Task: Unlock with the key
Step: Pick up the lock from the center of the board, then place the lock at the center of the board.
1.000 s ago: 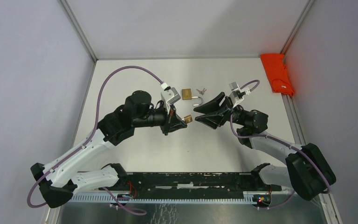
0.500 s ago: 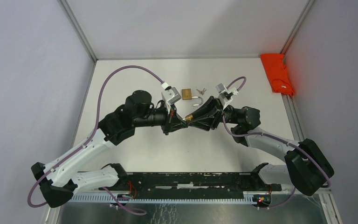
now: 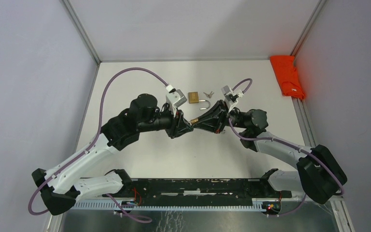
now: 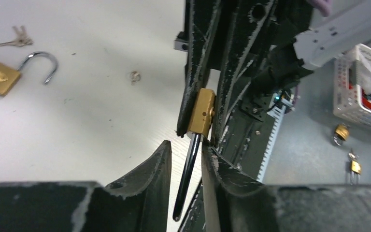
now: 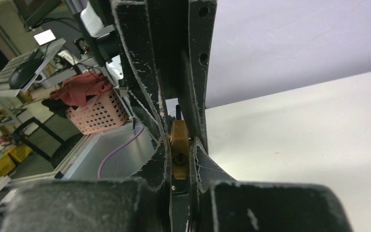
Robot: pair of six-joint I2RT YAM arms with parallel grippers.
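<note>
A small brass padlock [image 3: 193, 119] hangs in the air above the middle of the table, between the two arms. My right gripper [image 5: 179, 140] is shut on its brass body [image 5: 178, 151], and the keyhole faces the right wrist camera. In the left wrist view the same padlock [image 4: 201, 112] sits between the right arm's fingers. Its dark shackle [image 4: 187, 174] runs down between my left gripper's [image 4: 187, 147] fingers, which stand apart from it, open. Two small keys [image 3: 209, 94] lie on the table at the back.
A second brass padlock [image 3: 193, 98] with its shackle swung open lies next to the keys [image 4: 17, 39]. A red object [image 3: 288, 76] sits at the back right edge. A small ring [image 4: 134, 76] lies on the table. Baskets [image 4: 362, 92] stand beyond the table.
My right gripper has moved left to the padlock and shut on its body. My left gripper, which held the padlock, has opened round the shackle.
</note>
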